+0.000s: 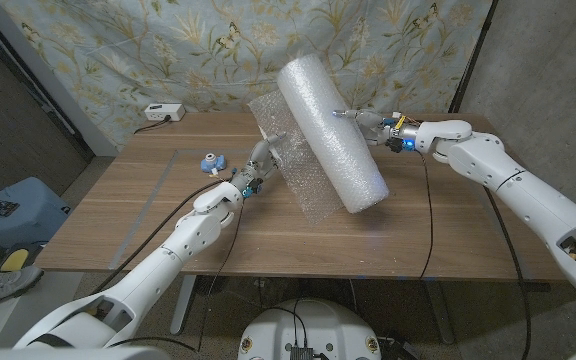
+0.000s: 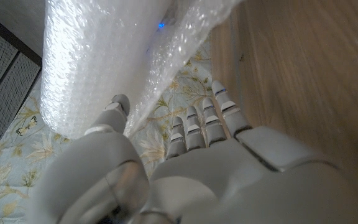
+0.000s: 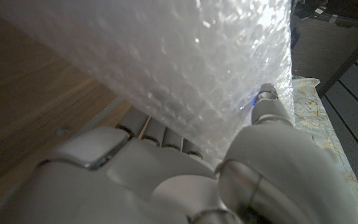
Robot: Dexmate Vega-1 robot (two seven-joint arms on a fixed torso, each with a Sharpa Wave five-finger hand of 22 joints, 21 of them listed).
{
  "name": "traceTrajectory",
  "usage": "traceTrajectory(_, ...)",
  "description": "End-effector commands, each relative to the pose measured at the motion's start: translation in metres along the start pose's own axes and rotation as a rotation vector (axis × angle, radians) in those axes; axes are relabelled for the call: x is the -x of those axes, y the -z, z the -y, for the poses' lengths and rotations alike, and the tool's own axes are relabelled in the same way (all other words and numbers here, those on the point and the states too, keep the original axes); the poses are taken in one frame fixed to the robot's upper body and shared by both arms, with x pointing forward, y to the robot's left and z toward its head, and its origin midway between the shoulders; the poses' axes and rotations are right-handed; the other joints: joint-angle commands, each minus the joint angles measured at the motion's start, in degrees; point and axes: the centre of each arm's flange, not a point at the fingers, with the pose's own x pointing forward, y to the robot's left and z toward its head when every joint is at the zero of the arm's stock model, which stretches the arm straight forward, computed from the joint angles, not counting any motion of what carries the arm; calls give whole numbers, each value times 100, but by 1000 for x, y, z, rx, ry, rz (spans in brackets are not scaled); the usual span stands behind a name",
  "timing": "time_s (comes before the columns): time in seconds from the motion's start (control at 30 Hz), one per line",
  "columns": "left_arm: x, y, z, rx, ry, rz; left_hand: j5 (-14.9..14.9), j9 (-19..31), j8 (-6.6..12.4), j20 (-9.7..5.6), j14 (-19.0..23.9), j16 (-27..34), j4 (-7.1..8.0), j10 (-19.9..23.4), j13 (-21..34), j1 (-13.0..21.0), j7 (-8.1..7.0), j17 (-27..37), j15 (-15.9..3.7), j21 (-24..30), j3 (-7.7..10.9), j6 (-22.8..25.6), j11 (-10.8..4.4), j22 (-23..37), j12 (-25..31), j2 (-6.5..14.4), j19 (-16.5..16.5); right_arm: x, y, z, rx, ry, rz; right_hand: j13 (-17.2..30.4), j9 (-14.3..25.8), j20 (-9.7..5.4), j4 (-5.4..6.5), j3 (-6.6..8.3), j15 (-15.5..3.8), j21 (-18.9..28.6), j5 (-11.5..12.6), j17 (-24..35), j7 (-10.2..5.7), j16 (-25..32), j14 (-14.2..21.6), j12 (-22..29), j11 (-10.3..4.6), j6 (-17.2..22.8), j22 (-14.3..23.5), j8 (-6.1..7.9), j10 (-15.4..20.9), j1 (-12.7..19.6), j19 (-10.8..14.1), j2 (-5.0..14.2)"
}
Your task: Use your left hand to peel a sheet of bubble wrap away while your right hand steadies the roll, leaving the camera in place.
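Your right hand (image 1: 383,131) clasps the roll (image 1: 330,133); keep it steady. Your left hand (image 1: 258,165), beside the roll, is open by the loose sheet (image 1: 293,165): pinch it, then pull away slowly.

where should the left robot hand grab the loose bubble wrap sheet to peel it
Pinch the loose sheet at its free edge, probably low down where it hangs clear of the roll. Come from the robot's left, where the left robot hand already is: the sheet drapes off that side of the tilted roll, while the right robot hand holds the other side.
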Motion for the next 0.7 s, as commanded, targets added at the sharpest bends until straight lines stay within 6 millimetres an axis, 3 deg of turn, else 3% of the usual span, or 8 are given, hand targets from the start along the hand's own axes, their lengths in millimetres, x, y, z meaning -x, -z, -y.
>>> traceTrajectory(0.03, -1, -5, 21, 72, 18, -24, 40, 21, 34, -26, 425, 105, 7, 291, 69, 245, 101, 38, -71, 110, -67, 184, 6, 19, 97, -21, 330, -5, 4, -8, -13, -3, 8, 19, 12, 12, -4, -31, -411, 33, -8, 7, 3, 15, 53, 43, -37, 41, 12, -29, 41, 48, 41, 18)
traceTrajectory(0.17, -2, -7, 24, 76, 31, -34, 56, 23, 58, -71, 622, 143, 1, 471, 102, 405, 198, 48, -88, 158, -85, 331, -4, 21, 157, -16, 494, -7, 4, -9, -20, -4, 10, 25, 13, 10, -7, -36, -407, 35, -9, 6, 6, 17, 57, 42, -18, 47, 12, -32, 33, 58, 49, 22)
traceTrajectory(0.27, -2, -8, 25, 78, 25, -38, 80, 31, 148, -99, 956, 223, 6, 827, 165, 658, 277, 68, -156, 224, -137, 730, -14, 24, 284, 1, 725, -8, 5, -10, -29, -5, 10, 28, 13, 9, -7, -39, -405, 35, -9, 7, 7, 19, 59, 45, -10, 45, 12, -36, 40, 63, 51, 26)
traceTrajectory(0.47, 0, -8, 24, 91, -10, -37, 137, 60, 347, -267, 1843, 513, 7, 1695, 328, 1245, 272, 121, -510, 444, -268, 1722, -317, 42, 584, 98, 1331, -9, 9, -9, -62, -5, 10, 35, 14, 10, -8, -40, -405, 38, -11, 8, 8, 29, 76, 51, -7, 44, 13, -43, 47, 81, 65, 43)
traceTrajectory(0.6, 3, -8, 23, 88, -16, -39, 146, 69, 406, -281, 1999, 566, 32, 1946, 371, 1346, 260, 133, -614, 476, -288, 1969, -422, 48, 674, 150, 1396, -9, 13, -8, -84, -4, 7, 40, 14, 12, -4, -48, -398, 38, -14, 9, 7, 32, 79, 53, -8, 45, 13, -46, 47, 81, 71, 47)
traceTrajectory(0.63, 3, -8, 22, 88, -18, -38, 151, 76, 447, -384, 2148, 607, 57, 2093, 406, 1379, 256, 132, -693, 554, -297, 2139, -449, 53, 727, 192, 1576, -8, 13, -8, -93, -3, 8, 41, 15, 12, -7, -49, -392, 39, -14, 8, 8, 31, 78, 51, -1, 44, 13, -48, 41, 87, 74, 47)
traceTrajectory(0.7, 4, -8, 22, 83, -32, -39, 163, 86, 503, -446, 2353, 650, 56, 2268, 451, 1445, 234, 117, -760, 621, -281, 2362, -558, 58, 790, 237, 1714, -8, 15, -8, -104, -5, 9, 43, 15, 16, -6, -51, -388, 41, -15, 9, 9, 35, 85, 50, 1, 42, 13, -51, 37, 89, 81, 52)
